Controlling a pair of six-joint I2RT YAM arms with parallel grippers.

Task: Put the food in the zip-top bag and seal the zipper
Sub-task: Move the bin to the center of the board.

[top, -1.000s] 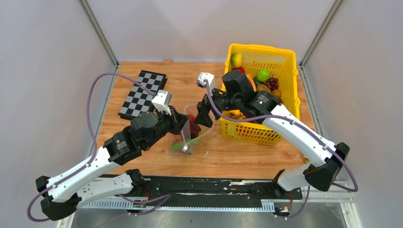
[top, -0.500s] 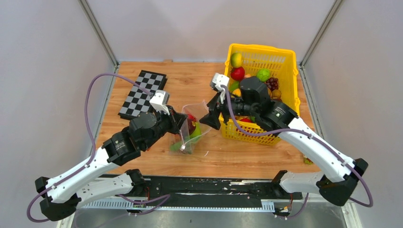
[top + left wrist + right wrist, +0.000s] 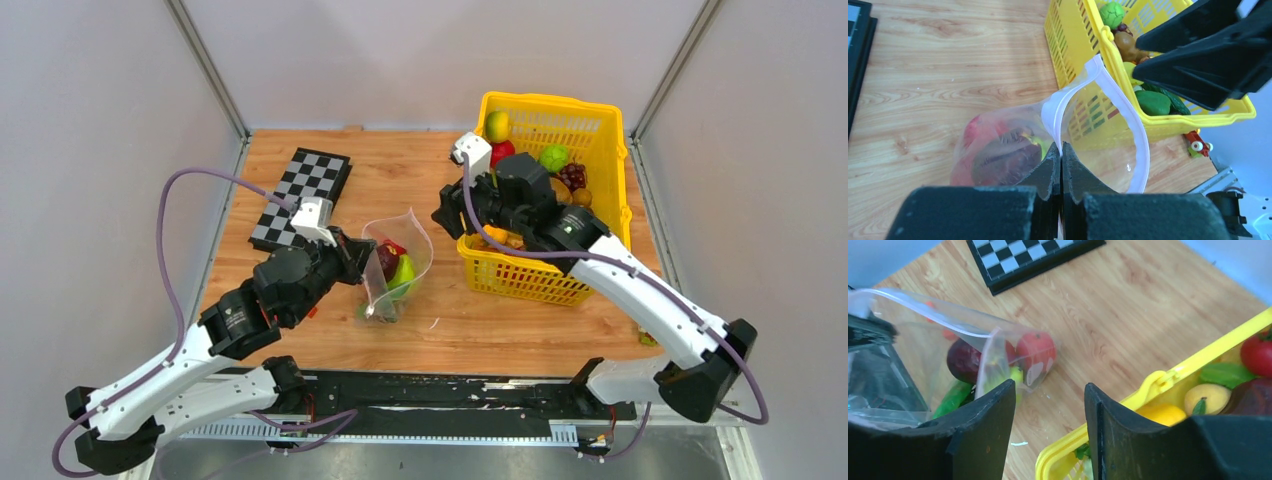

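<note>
Top external view, entries from contents outward.

Food (image 3: 392,262): red apple (image 3: 1035,352), dark purple fruit (image 3: 962,360) and green cucumber-like piece (image 3: 953,397), all lying inside zip-top bag (image 3: 397,268).

Zip-top bag: clear and crinkled, on wooden table (image 3: 500,320) just left of yellow basket (image 3: 545,105); bottom resting on the wood, mouth lifted and gaping.

Zipper (image 3: 1128,112): pale strip round the mouth, unsealed, far side bowed out in a wide loop.

Left gripper (image 3: 1061,150): jaws pressed together, pinching near edge of bag mouth.

Right gripper (image 3: 1049,387): jaws spread, nothing between them; hovering between bag and basket's left wall, apart from bag.

Yellow basket: holding toy produce (image 3: 553,158).

Chessboard (image 3: 302,195): flat at far left of table, apart from bag.
</note>
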